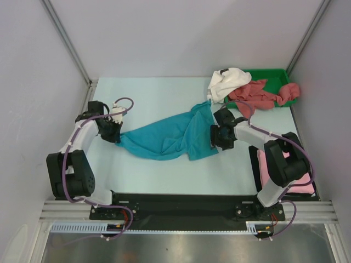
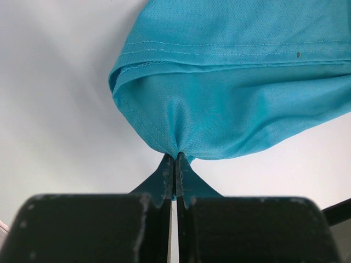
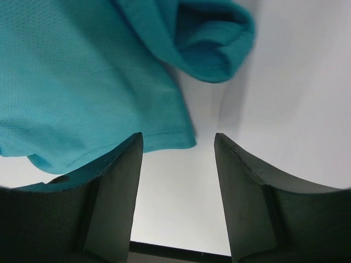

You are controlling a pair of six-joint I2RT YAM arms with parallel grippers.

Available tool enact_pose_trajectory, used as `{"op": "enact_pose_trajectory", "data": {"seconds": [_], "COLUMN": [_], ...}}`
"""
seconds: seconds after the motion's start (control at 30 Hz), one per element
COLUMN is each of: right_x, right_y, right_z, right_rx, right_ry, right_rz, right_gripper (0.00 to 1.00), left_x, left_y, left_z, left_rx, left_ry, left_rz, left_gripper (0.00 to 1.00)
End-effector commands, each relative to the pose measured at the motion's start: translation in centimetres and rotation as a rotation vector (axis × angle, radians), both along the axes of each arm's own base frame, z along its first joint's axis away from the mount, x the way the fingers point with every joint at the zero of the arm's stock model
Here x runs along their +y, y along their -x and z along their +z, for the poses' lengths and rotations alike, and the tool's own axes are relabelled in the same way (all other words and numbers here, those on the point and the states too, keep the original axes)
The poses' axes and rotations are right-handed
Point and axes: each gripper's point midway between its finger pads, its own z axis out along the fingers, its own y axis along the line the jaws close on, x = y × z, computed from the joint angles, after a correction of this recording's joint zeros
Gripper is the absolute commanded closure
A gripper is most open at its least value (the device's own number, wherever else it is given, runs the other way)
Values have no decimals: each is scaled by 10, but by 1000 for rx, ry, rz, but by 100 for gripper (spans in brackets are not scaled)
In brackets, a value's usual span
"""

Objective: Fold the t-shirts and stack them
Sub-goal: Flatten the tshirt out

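Note:
A teal-blue t-shirt (image 1: 167,137) lies crumpled across the middle of the table. My left gripper (image 1: 115,133) is shut on its left corner; the left wrist view shows the cloth (image 2: 230,98) pinched between the closed fingertips (image 2: 176,161). My right gripper (image 1: 215,141) is open at the shirt's right edge, just above the table; in the right wrist view the hem (image 3: 82,93) lies by the left finger (image 3: 118,186), the shirt's corner between the open jaws. A white t-shirt (image 1: 227,82) and a dusty-red one (image 1: 260,94) lie in the green tray. A light pink shirt (image 1: 266,164) lies under the right arm.
The green tray (image 1: 274,74) stands at the back right corner. A black mat (image 1: 307,189) lies at the right under the pink shirt. White walls enclose the table on the left, back and right.

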Motion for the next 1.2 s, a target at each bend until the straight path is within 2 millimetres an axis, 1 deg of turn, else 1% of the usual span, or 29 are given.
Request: {"op": "enact_pose_trajectory", "data": {"seconds": [0.0,0.03,0.07,0.1,0.13,0.23,0.3,0.37,0.43,0.47,0.57,0.6,0.7,0.8,0.83,0.87,0.97,1.0,1.03,1.07,1.13,1.17], "right_x": [17,18,19,19,24,23,20,18,3,-3,-14,-16,-17,-18,-15,-7,4,6,11,15,19,24], "right_y": [-11,-11,-11,-10,-7,-3,-2,-1,-6,-6,-13,-14,-14,-8,-7,-7,0,3,5,7,9,11], "right_z": [1,-2,-7,-11,-13,-21,-21,-19,-17,-15,-5,-4,-4,-16,-19,-24,-34,-39,-42,-42,-38,-33], "right_rx": [-49,-41,-28,-17,3,31,33,32,0,2,-34,-39,-40,-14,-6,6,40,56,69,75,76,74], "right_ry": [-13,-19,-26,-23,-47,-41,-28,-16,62,92,185,199,212,209,190,142,98,95,73,62,28,-2], "right_rz": [30,30,26,22,31,13,12,12,-17,-22,-16,-14,-6,-3,1,12,31,37,47,58,57,60], "right_gripper": [41,48,58,60,61,61,66,66,61,55,48,48,48,48,48,48,50,53,58,74,95,100], "left_x": [-4,-4,-4,-4,-4,-3,-2,-1,-1,-1,-2,-2,-1,-1,-1,0,1,0,0,-1,-3,-4], "left_y": [3,3,3,4,4,4,5,6,6,6,6,6,5,3,3,3,4,5,5,5,7,7], "left_z": [12,12,12,13,14,18,19,22,23,23,24,25,27,29,29,29,29,29,29,29,31,33], "left_rx": [-37,-36,-38,-39,-40,-47,-52,-61,-63,-64,-66,-67,-75,-81,-82,-83,-81,-79,-82,-82,-80,-84], "left_ry": [20,21,21,19,18,10,4,-4,-8,-5,-2,0,-6,-9,-10,-11,-15,-14,-12,-10,2,3], "left_rz": [-11,-11,-11,-14,-14,-17,-20,-22,-20,-21,-24,-24,-23,-24,-25,-25,-23,-24,-26,-25,-30,-34], "left_gripper": [100,100,100,100,100,100,100,100,100,100,100,100,100,100,100,100,100,100,100,100,100,100]}}
